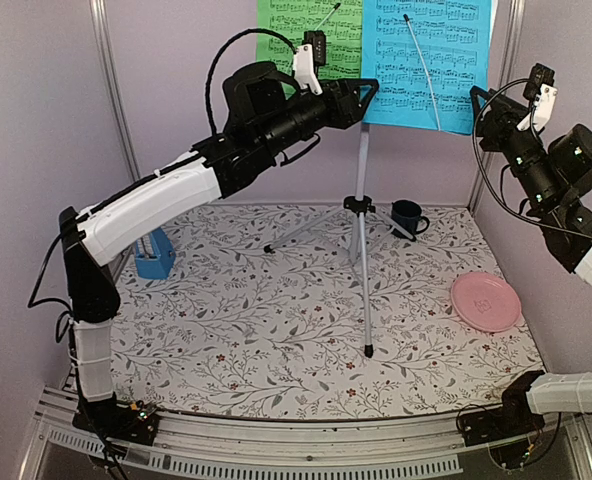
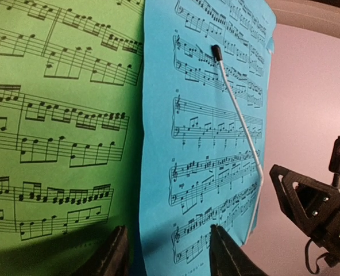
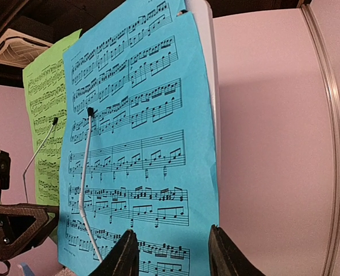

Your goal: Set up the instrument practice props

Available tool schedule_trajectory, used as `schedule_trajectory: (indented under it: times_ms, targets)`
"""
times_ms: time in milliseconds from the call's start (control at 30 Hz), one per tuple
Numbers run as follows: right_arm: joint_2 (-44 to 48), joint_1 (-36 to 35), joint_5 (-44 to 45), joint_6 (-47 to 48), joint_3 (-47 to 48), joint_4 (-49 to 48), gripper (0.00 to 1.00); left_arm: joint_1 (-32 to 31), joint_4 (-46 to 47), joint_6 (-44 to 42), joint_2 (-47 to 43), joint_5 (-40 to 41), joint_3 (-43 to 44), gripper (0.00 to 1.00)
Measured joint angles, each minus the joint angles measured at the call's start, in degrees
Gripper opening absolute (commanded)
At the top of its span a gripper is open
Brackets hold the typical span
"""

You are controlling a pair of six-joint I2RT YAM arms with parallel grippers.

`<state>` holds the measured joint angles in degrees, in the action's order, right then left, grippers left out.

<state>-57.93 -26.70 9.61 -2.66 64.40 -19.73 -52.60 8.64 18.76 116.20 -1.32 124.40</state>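
Stand up, both sheets on its desk: the setup looks nearly done.
The music stand (image 1: pixel 363 170) stands upright on the tabletop (image 1: pixel 276 330). The left gripper (image 2: pixel 169 230), jaws apart, faces the seam between the green sheet (image 2: pixel 61 115) and the blue sheet (image 2: pixel 210 149) at their lower edge. The right gripper (image 3: pixel 173 231), also apart and pinching nothing, brackets the blue sheet's lower right edge. The blue metronome (image 1: pixel 156 255) sits well below the left gripper, off to its left, perhaps not yet placed.

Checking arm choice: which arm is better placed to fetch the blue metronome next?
Likely left: the metronome sits on the table's left side beside the left arm; the right gripper is across the stand, by the blue sheet.
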Motion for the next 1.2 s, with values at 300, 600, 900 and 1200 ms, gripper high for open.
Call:
schedule_trajectory:
  times_ms: [300, 600, 900, 1200]
  targets:
    - [-0.07, 0.37, -1.66, -1.25, -0.04, 0.09, 0.28, 0.00, -0.83, 0.70, 0.90, -0.42, 0.87, 0.15]
    - [-0.31, 0.61, -2.58, -1.62, -0.35, 0.31, 0.07, 0.00, -0.85, 0.04, 2.16, -0.79, 3.23, 0.00]
    - [-0.31, 0.63, -2.71, -1.88, -0.42, 0.33, 0.00, 0.00, -0.90, -1.77, 5.25, -0.79, 8.90, 0.00]
    - [-1.62, 0.74, -2.73, -1.86, -0.42, 0.35, 0.07, 0.15, -0.87, -2.69, 6.64, -0.74, 10.64, 0.19]
